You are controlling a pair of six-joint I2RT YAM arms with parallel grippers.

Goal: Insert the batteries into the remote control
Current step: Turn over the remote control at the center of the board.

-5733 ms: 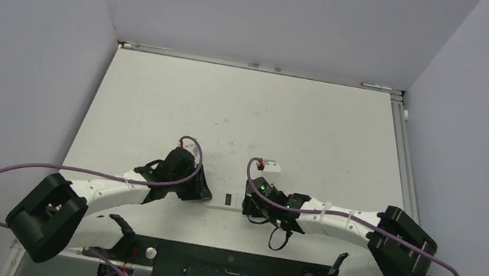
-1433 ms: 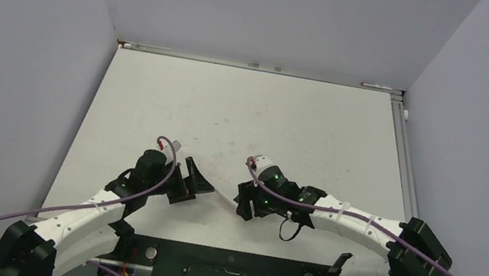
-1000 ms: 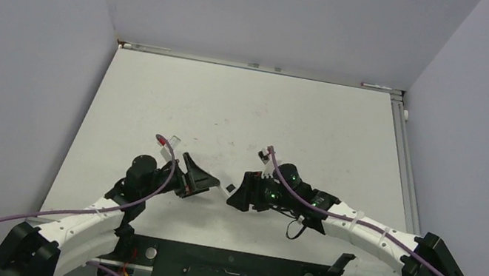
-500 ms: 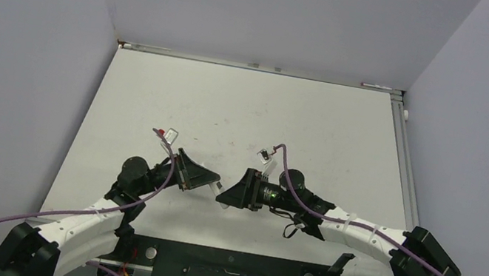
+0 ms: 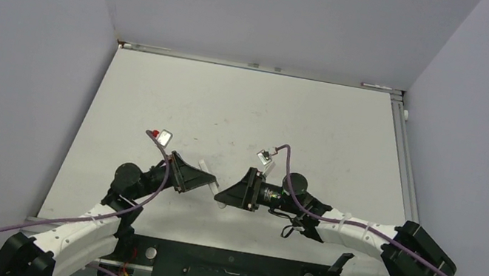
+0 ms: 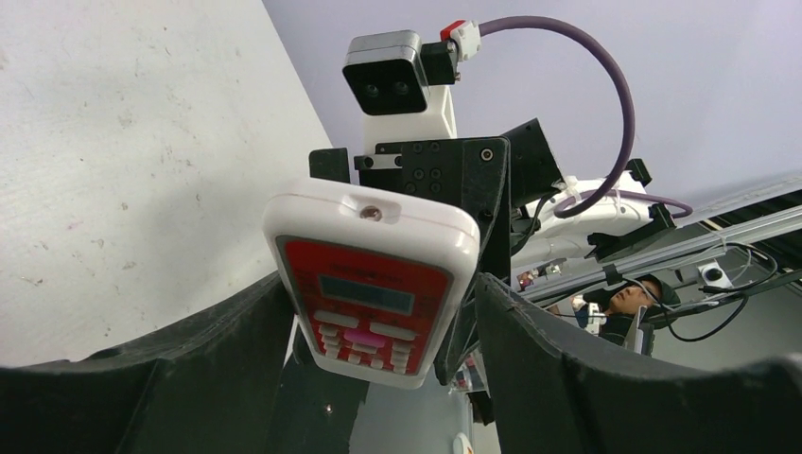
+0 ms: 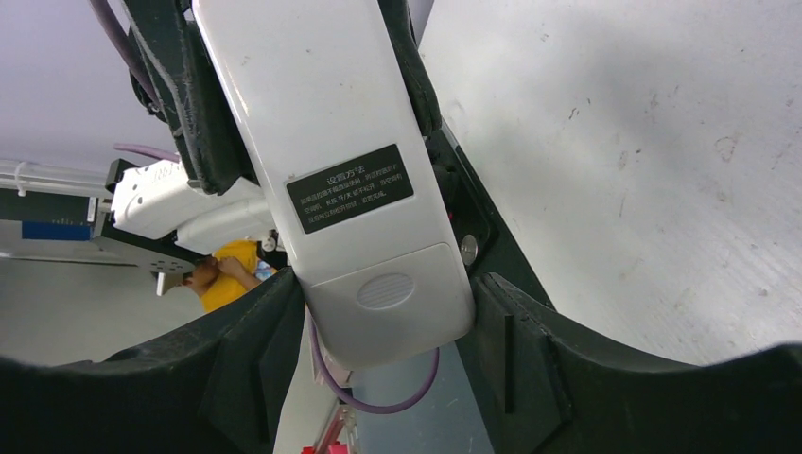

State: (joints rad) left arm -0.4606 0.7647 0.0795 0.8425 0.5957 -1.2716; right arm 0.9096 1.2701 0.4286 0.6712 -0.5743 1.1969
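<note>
Found the left gripper raised over the table, with the remote control between its fingers, red button face toward that wrist camera. Could not tell whether those fingers pressed the casing or merely stood just beside its edges. Saw the remote control lifted clear of the table, bridging the two pincers, which met nose to nose near the front middle. Found the right gripper clamped on the other end of the remote control, a finger tight against each long edge. Looked on the plain white back from that side. Noted a dark label and, below it, the battery cover seated flush and closed. Spotted no batteries in any view, neither on the table nor in either pincer. Could not see inside the compartment, so could not say whether any cell sat there. Judged the job to be at a late stage: remote control picked up and shared between both arms, cover closed and no loose batteries left on the table. Reckoned as left to do: setting the remote control down and letting go of it.
</note>
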